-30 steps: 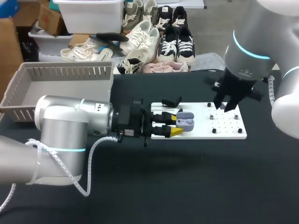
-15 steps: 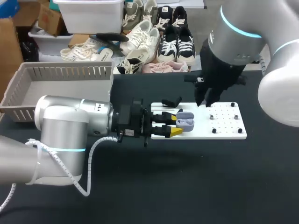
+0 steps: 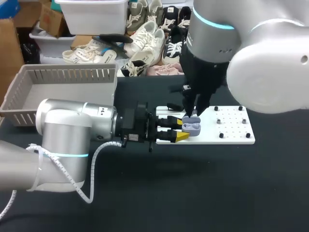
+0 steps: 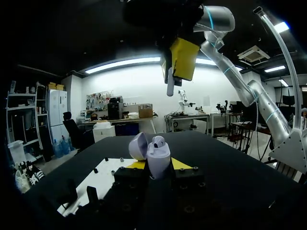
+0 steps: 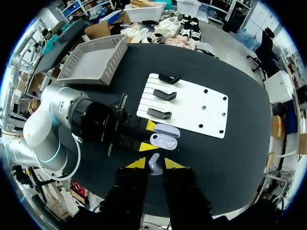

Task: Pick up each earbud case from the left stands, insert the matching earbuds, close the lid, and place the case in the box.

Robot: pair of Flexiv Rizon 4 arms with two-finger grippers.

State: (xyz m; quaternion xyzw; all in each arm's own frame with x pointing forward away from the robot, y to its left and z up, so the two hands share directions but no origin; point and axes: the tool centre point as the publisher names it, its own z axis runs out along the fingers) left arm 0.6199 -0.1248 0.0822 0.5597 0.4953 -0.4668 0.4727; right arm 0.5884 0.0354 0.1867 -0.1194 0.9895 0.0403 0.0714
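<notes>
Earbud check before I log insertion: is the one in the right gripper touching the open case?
Apart. The left wrist view shows the earbud, pinched in the right gripper, hanging above the open case with a clear band of background between them.

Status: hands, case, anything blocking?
Left hand shut on open case. Right hand shut on earbud, above case. No obstruction seen between them.

The earbud (image 4: 170,87) in the right pincer (image 5: 154,164) hangs directly above the case (image 3: 192,127) in the left pincer (image 4: 158,165).
</notes>
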